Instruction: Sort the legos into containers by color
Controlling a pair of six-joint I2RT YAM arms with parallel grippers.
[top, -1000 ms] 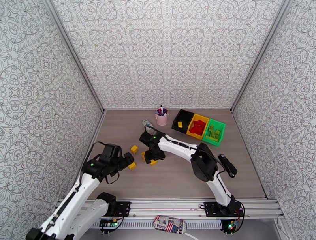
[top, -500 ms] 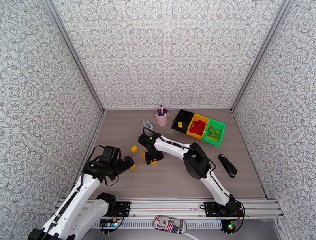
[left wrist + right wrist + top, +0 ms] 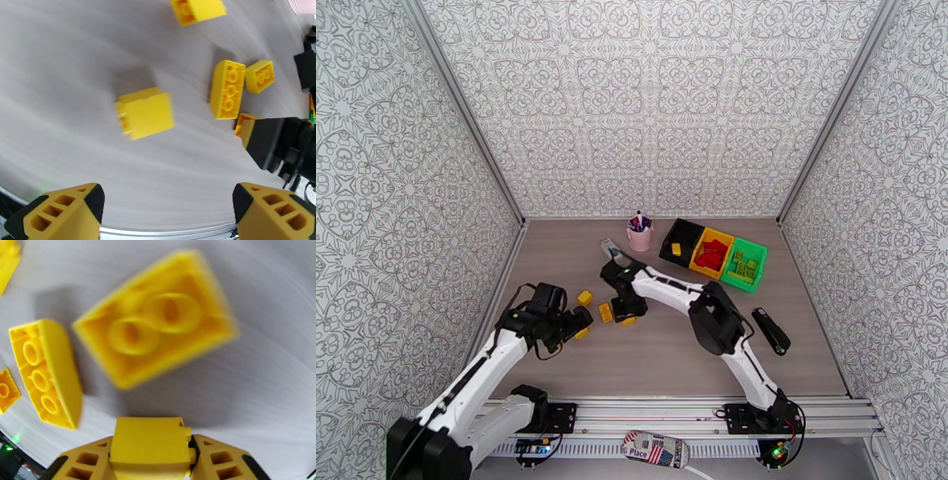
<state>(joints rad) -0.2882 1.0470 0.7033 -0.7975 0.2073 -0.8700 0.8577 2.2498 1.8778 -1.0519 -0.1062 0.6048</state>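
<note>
The left pincer [image 3: 158,215] gapes open, a loose yellow brick [image 3: 145,113] lying just ahead of its tips: light, hard, slick plastic, best pinched across flat sides. The right pincer [image 3: 152,462] clamps a second yellow brick [image 3: 148,439]; the containers [image 3: 686,235] sit well beyond it.

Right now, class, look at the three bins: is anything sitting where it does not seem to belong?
Yes. The red bricks fill the yellow bin, while a single yellow brick lies in the black bin. Only the green bin matches its contents, the green bricks.
</note>
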